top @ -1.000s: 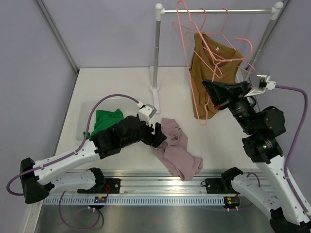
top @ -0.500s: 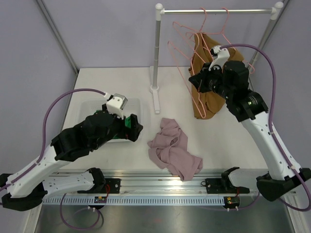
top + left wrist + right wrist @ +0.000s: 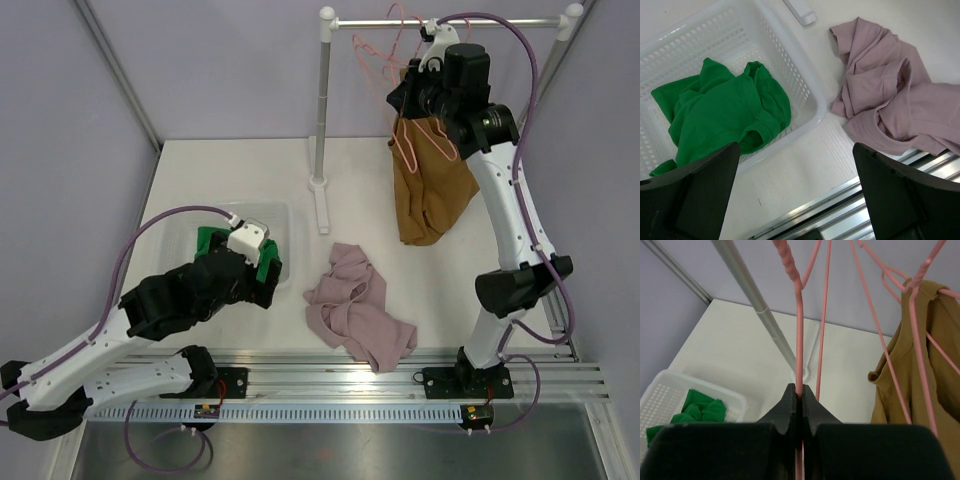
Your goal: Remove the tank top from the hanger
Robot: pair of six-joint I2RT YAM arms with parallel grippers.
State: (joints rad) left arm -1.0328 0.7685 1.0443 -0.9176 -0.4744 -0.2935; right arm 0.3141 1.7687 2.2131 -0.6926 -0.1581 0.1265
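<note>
Lilac walls (image 3: pixel 200 70) behind the rail (image 3: pixel 450 22): the brown tank top (image 3: pixel 430 200) hangs lengthwise straight down, hem toward the worktop (image 3: pixel 240 170), while my right claw (image 3: pixel 800 395) pinches a pink hanger (image 3: pixel 799 335) (left claw (image 3: pixel 796 165) gapes wide, empty).

White mesh basket (image 3: pixel 785 65) at the left of the white table (image 3: pixel 230 170), with a crumpled green garment (image 3: pixel 720 117) inside. Just beside the basket, to its right, a rumpled mauve garment (image 3: pixel 885 100) flat on the tabletop.
</note>
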